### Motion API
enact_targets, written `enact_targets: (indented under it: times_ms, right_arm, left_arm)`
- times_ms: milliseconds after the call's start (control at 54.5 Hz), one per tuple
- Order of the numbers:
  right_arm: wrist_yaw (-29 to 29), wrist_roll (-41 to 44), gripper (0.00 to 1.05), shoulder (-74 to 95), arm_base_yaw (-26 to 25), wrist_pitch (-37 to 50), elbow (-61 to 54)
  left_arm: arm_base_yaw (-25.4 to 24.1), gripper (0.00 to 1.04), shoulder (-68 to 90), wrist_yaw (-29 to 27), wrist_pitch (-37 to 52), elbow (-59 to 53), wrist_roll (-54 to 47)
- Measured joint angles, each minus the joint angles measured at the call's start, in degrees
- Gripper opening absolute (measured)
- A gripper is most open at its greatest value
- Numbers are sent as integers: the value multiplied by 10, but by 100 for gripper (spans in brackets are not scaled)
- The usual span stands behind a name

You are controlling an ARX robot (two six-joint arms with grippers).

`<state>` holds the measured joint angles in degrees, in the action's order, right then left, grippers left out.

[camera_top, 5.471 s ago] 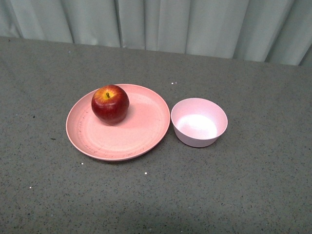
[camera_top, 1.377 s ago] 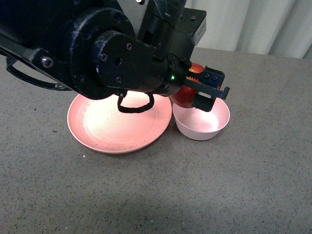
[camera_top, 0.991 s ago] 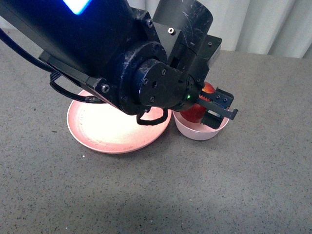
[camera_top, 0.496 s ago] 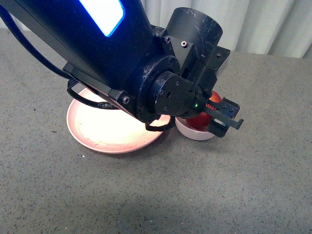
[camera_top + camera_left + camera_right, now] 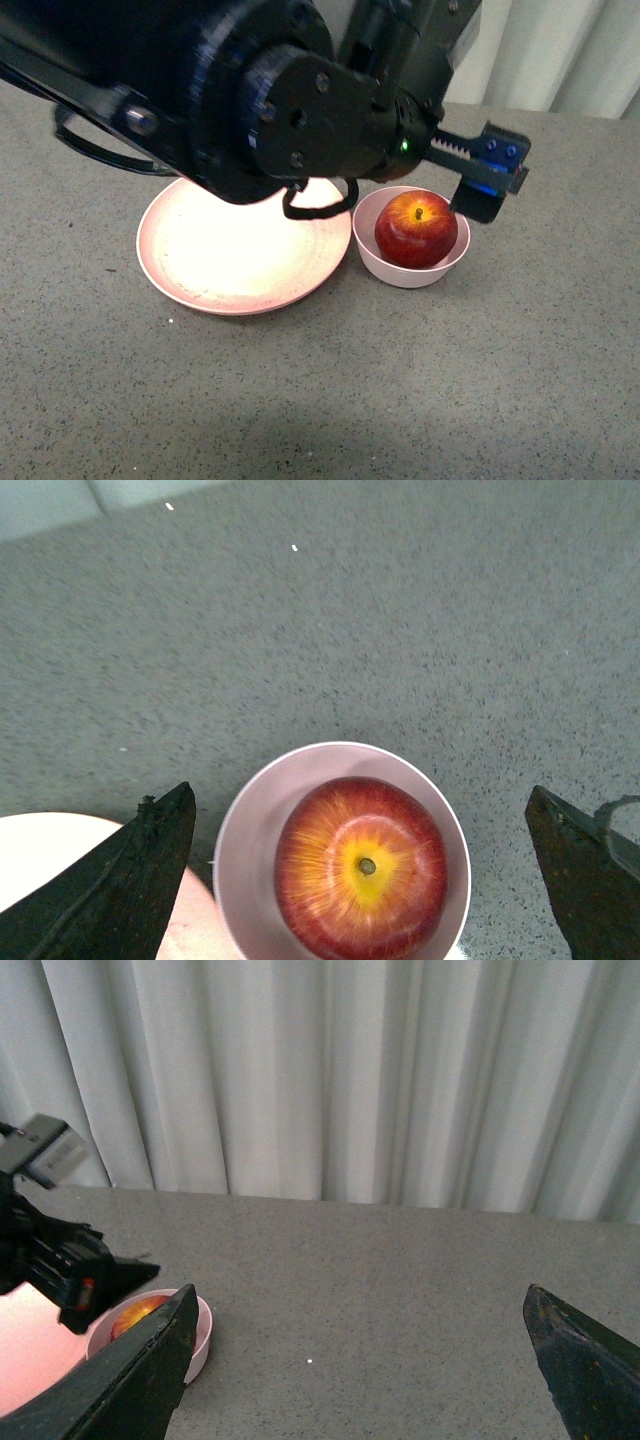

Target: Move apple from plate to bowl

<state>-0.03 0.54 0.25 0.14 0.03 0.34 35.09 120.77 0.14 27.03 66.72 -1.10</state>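
Observation:
The dark-red apple with its yellow stem patch sits upright inside the small pale pink bowl. Just left of the bowl lies the wide salmon plate, bare. My left gripper hangs open straight above the apple and bowl, its jaws spread wide and touching neither. One of its fingers shows above the bowl's far right rim. My right gripper is open and holds nothing, well off to the right, with the bowl in the distance.
The grey speckled table runs back to a pale curtain. My left arm fills the upper left of the front view and overhangs the plate's far edge.
The left gripper carried the apple down into the bowl, opened, and has risen off it. The apple now rests in the bowl on its own.

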Motion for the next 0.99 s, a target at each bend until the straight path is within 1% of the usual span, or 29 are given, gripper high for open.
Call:
enact_targets:
  times_ms: [184, 312, 404, 532, 679, 771, 789, 808, 826, 863, 881, 900, 936, 955, 991]
  right_arm:
    - [0, 0, 95, 0, 0, 0, 0]
    - [0, 0, 95, 0, 0, 0, 0]
    - [0, 0, 95, 0, 0, 0, 0]
    - [0, 0, 95, 0, 0, 0, 0]
    - [0, 0, 95, 0, 0, 0, 0]
    - [0, 0, 95, 0, 0, 0, 0]
    - [-1, 0, 95, 0, 0, 0, 0]
    - [0, 0, 95, 0, 0, 0, 0]
    - [0, 0, 95, 0, 0, 0, 0]
    - [0, 0, 95, 0, 0, 0, 0]
    - [0, 0, 95, 0, 0, 0, 0]
    - [0, 0, 95, 0, 0, 0, 0]
    - [0, 0, 95, 0, 0, 0, 0]
    - [0, 0, 95, 0, 0, 0, 0]
    - [0, 0, 95, 0, 0, 0, 0]
  left_arm:
    - [-38, 98, -111, -40, 69, -139, 19]
    - [-92, 98, -205, -85, 116, -280, 58]
    - [-123, 98, -264, -107, 127, -351, 79]
    - [-157, 98, -318, -116, 128, -404, 98]
    - [-235, 98, -399, -136, 109, -457, 115]
    - [-248, 98, -416, -139, 109, -465, 114]
    - [-250, 96, -408, -129, 133, -471, 104]
    - [-252, 92, -397, -113, 179, -483, 93]
    - [-255, 87, -379, -101, 254, -501, 75]
    - [-261, 78, -365, -85, 351, -534, 54]
    - [-262, 74, -366, -83, 379, -545, 48]
    - [-265, 71, -370, -80, 402, -553, 41]
    - [-269, 65, -384, -78, 417, -560, 36]
    - [-271, 64, -392, -76, 415, -561, 34]
    - [-276, 56, -426, -73, 391, -563, 28]
